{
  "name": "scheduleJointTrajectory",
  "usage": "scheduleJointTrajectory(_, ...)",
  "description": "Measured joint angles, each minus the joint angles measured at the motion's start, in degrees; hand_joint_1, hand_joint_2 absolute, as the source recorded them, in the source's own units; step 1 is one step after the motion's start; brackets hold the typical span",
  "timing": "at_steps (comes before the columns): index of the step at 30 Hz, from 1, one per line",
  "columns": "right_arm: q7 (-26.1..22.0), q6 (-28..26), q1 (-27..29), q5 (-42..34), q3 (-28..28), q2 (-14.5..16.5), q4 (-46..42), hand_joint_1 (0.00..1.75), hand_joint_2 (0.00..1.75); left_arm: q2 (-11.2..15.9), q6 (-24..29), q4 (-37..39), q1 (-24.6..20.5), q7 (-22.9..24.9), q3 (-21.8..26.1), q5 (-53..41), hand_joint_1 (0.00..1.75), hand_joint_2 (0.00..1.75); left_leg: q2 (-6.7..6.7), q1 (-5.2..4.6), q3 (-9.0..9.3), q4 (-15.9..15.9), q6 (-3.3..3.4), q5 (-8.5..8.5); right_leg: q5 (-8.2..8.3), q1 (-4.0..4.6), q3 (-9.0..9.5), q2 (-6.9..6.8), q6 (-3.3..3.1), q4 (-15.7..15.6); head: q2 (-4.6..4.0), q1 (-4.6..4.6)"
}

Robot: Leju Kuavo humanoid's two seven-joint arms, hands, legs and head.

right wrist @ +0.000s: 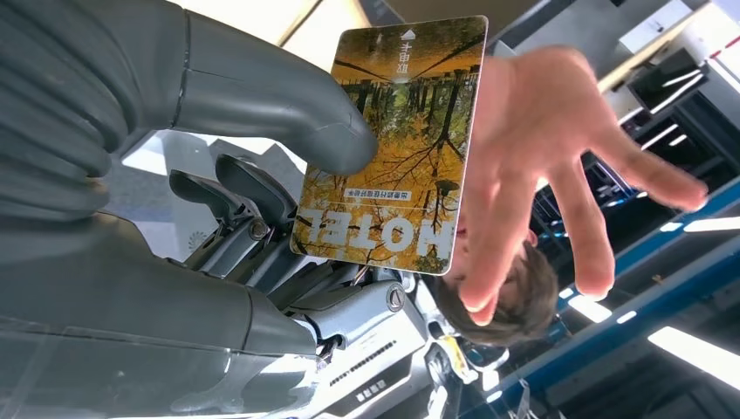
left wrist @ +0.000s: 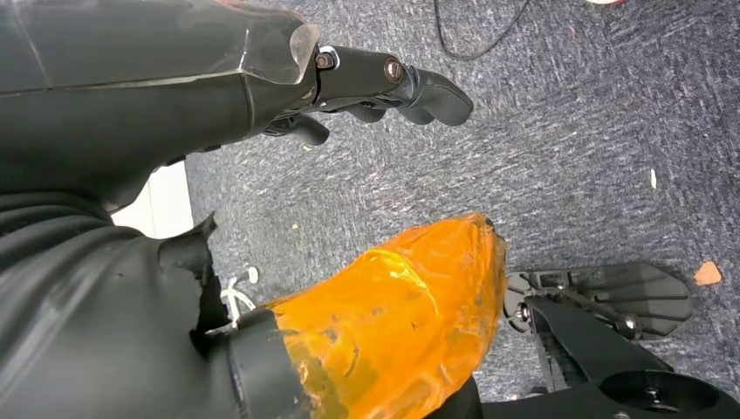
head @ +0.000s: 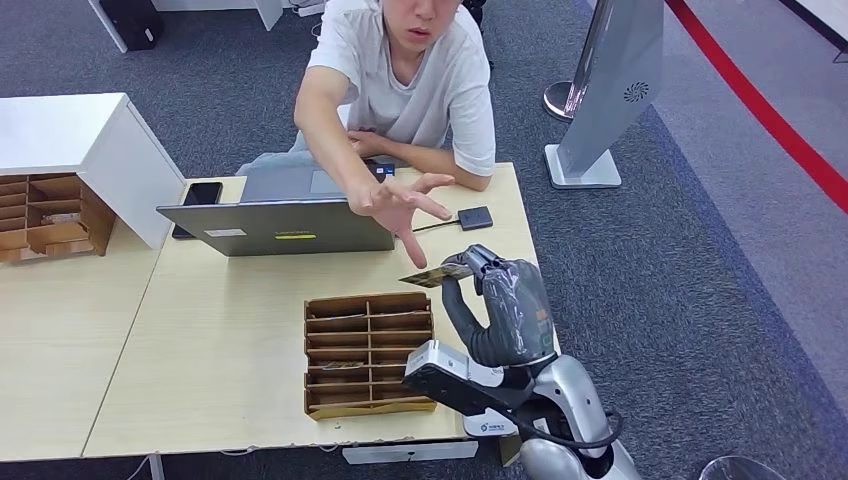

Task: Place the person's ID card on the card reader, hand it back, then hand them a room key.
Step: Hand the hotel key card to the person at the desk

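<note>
Room key card (right wrist: 390,144), a yellow-and-brown rectangle printed HOTEL, is sitting pinched between your right hand's (head: 497,305) thick grey thumb and darker fingers (right wrist: 240,192), raised above the pale wooden table (head: 230,340). Left of it, the brown slotted card tray (head: 368,352) and grey laptop (head: 277,226) are resting. The person's spread hand (head: 400,205) is reaching just beside the card. Your left hand (left wrist: 349,87) is hanging over grey carpet, fingers open and holding nothing.
</note>
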Motion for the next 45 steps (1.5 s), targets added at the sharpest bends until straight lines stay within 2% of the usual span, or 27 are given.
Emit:
scheduleJointTrajectory(14, 0.6, 1.2, -1.7, 0.4, 1.0, 1.1, 1.1, 1.75, 1.75, 0.0, -0.2, 0.0, -0.5, 0.3, 0.0, -0.5, 0.0, 0.0, 0.0, 0.0, -0.01, 0.0, 0.0, 0.0, 0.0, 0.0, 0.0, 0.0, 0.0, 0.0, 0.0, 0.0)
scheduleJointTrajectory(23, 5.0, 4.8, -4.7, 3.7, 1.8, 2.3, 4.7, 1.73, 1.75, 0.0, -0.7, 0.0, -0.6, 1.0, -0.5, -1.4, 0.0, 0.0, 0.0, 0.0, 0.01, 0.0, -0.01, 0.03, 0.01, 0.0, 0.01, 0.0, -0.01, 0.0, 0.0, 0.0)
scheduleJointTrajectory(25, 5.4, 5.1, -5.2, 4.2, 1.9, 2.5, 5.5, 1.32, 1.75, 0.0, -0.7, 0.0, -0.6, 1.0, -0.8, -1.4, 0.0, 0.0, 0.0, 0.0, 0.01, 0.0, -0.01, 0.04, 0.01, 0.0, 0.01, 0.0, -0.01, 0.0, 0.0, -0.01)
scheduleJointTrajectory(26, 5.6, 5.3, -5.4, 4.4, 1.9, 2.6, 5.8, 0.98, 1.75, 0.0, -0.7, 0.0, -0.6, 1.0, -0.9, -1.4, 0.0, 0.0, 0.0, 0.0, 0.01, 0.0, -0.01, 0.04, 0.01, 0.0, 0.01, 0.0, -0.01, 0.0, 0.0, -0.01)
scheduleJointTrajectory(27, 5.7, 5.3, -5.5, 4.7, 2.0, 2.7, 6.2, 0.55, 1.75, 0.0, -0.7, 0.0, -0.6, 1.1, -1.0, -1.4, 0.0, 0.0, 0.0, 0.0, 0.01, 0.0, -0.01, 0.04, 0.01, 0.0, 0.01, 0.0, -0.01, 0.0, 0.0, 0.0)
scheduleJointTrajectory(29, 6.0, 5.4, -5.7, 5.1, 2.1, 2.9, 6.7, 0.1, 1.75, 0.0, -0.7, 0.0, -0.6, 1.1, -1.2, -1.4, 0.0, 0.0, -0.01, 0.0, 0.0, 0.0, -0.01, 0.04, 0.01, 0.0, 0.01, 0.0, -0.01, 0.0, 0.0, 0.0)
scheduleJointTrajectory(30, 6.2, 5.4, -5.8, 5.4, 2.2, 2.9, 7.0, 0.0, 1.75, 0.0, -0.7, 0.0, -0.6, 1.1, -1.3, -1.4, 0.0, 0.0, -0.01, 0.0, 0.0, 0.0, -0.01, 0.04, 0.01, 0.0, 0.0, -0.01, -0.01, 0.0, 0.0, 0.0)
scheduleJointTrajectory(33, 6.6, 5.6, -5.9, 6.1, 2.3, 2.9, 7.6, 0.0, 1.75, 0.0, -0.7, 0.0, -0.6, 1.1, -1.3, -1.4, 0.0, 0.0, -0.01, 0.0, 0.0, 0.0, -0.01, 0.04, 0.01, 0.0, 0.0, -0.01, -0.01, 0.0, 0.0, 0.0)
scheduleJointTrajectory(37, 7.1, 5.7, -5.9, 6.8, 2.5, 2.9, 8.0, 0.0, 0.0, 0.0, -0.7, 0.0, -0.6, 1.1, -1.3, -1.4, 0.0, 0.0, -0.01, 0.0, 0.0, 0.0, -0.01, 0.03, 0.01, 0.0, 0.0, -0.01, -0.01, 0.0, 0.0, -0.01)
scheduleJointTrajectory(45, 7.0, 5.4, -5.8, 7.8, 2.5, 2.9, 8.1, 0.0, 0.0, 0.0, -0.7, 0.0, -0.6, 1.1, -1.3, -1.3, 0.0, 0.0, -0.01, 0.0, 0.0, 0.0, -0.01, 0.04, 0.01, 0.0, 0.0, -0.01, -0.01, 0.0, 0.0, 0.0)
